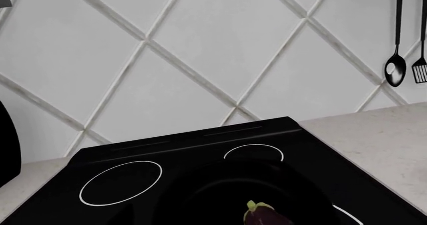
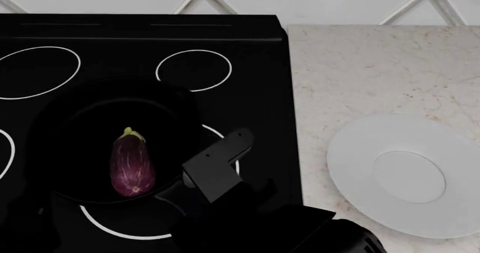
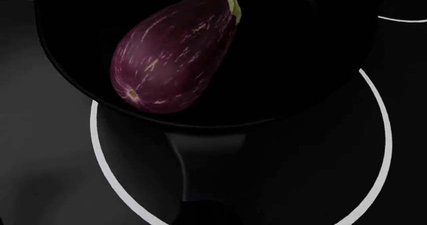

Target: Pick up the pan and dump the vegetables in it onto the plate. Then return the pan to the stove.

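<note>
Round matte black pan (image 2: 112, 143) sits on black glass-top stove (image 2: 255, 84), small purple eggplant (image 2: 132, 164) inside at 6 o'clock. Right gripper (image 2: 213, 171) over handle, grip state can't tell; left gripper unseen. Round white plate (image 2: 408, 174) at 3 o'clock, bare speckled beige counter (image 2: 360, 67) between.

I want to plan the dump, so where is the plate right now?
In the head view the plate lies flat on the pale counter to the right of the stove, empty, well apart from the pan.
</note>
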### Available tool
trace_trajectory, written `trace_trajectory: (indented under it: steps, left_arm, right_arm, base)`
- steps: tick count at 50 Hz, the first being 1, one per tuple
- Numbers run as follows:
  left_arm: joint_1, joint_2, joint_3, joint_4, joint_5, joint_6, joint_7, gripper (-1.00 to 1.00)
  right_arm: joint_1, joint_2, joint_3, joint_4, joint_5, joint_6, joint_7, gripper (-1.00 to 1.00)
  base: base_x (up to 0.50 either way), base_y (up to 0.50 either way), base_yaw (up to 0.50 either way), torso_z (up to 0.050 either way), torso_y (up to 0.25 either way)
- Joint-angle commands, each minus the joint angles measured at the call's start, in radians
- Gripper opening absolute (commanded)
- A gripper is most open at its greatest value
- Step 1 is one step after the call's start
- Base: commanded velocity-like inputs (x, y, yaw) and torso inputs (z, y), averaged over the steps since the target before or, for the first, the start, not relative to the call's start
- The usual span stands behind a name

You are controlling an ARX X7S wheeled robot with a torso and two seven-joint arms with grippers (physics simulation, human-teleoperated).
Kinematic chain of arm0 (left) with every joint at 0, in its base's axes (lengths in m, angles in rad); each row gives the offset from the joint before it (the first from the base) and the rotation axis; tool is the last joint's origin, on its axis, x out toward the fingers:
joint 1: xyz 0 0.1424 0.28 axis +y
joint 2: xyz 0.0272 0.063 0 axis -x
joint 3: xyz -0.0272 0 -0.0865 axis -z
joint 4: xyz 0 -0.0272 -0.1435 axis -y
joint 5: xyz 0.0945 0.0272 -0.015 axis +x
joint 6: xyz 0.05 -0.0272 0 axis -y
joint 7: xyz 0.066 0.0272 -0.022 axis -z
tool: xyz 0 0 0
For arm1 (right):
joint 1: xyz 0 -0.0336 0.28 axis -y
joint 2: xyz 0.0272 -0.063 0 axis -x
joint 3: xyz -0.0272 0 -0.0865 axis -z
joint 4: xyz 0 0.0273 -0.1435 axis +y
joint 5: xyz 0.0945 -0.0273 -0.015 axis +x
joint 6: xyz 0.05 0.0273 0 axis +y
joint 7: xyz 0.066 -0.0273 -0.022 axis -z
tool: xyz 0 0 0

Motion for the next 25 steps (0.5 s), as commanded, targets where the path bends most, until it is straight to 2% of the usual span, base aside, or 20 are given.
trace_trajectory:
  steps: [1,14,21,25]
  left_arm:
    - [0.015,-0.015,0.029,-0.021,0.005,0.041,-0.017,1.00]
    - [-0.004,-0.021,0.026,0.006,-0.044,0.008,-0.059,1.00]
    - [-0.012,-0.025,0.054,0.004,-0.047,0.006,-0.079,1.00]
    - [-0.014,-0.028,0.069,0.002,-0.048,0.011,-0.085,1.00]
  right_arm:
    - [-0.101,0.095,0.172,-0.211,0.067,-0.041,0.086,-1.00]
    - [-0.249,0.215,0.425,-0.378,0.220,-0.090,0.203,-1.00]
    - [-0.336,0.232,0.543,-0.374,0.277,-0.140,0.252,-1.00]
    - [-0.367,0.223,0.591,-0.359,0.294,-0.192,0.231,-1.00]
  base:
    - [0.00,0.00,0.00,0.000,0.000]
    - [0.00,0.00,0.00,0.000,0.001]
    - [0.00,0.00,0.00,0.000,0.001]
    - [0.00,0.00,0.00,0.000,0.000]
